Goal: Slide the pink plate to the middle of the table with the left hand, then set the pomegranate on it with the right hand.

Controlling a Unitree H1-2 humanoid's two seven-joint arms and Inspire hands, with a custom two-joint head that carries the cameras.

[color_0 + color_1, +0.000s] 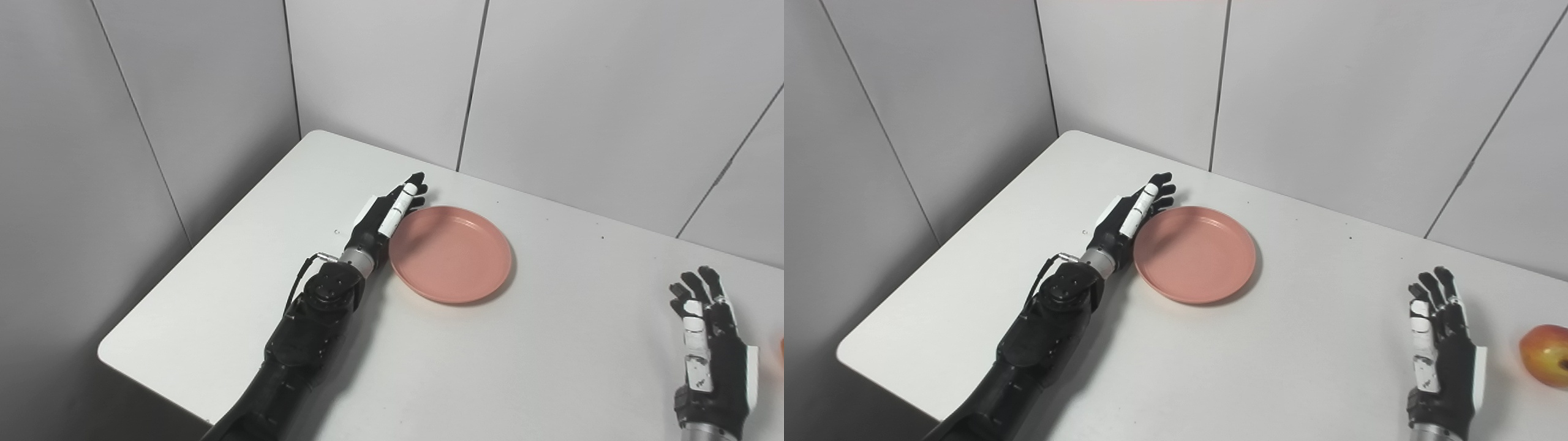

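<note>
The pink plate (1194,254) is lying just right of the left hand (1132,211), whose straightened fingers are touching its rim. The pomegranate (1545,355) is sitting right of the right hand (1439,349), which is resting spread and empty.

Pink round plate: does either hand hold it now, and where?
Nothing is held. The left hand lies flat against the pink round plate at its left rim; the right hand is open.

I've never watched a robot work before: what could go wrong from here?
The left hand lies flat against the pink plate's left rim, not gripping it, so a push might spin the plate or slip off it. The pomegranate sits at the table's right, beside the open right hand; a nudge might roll it away.
</note>
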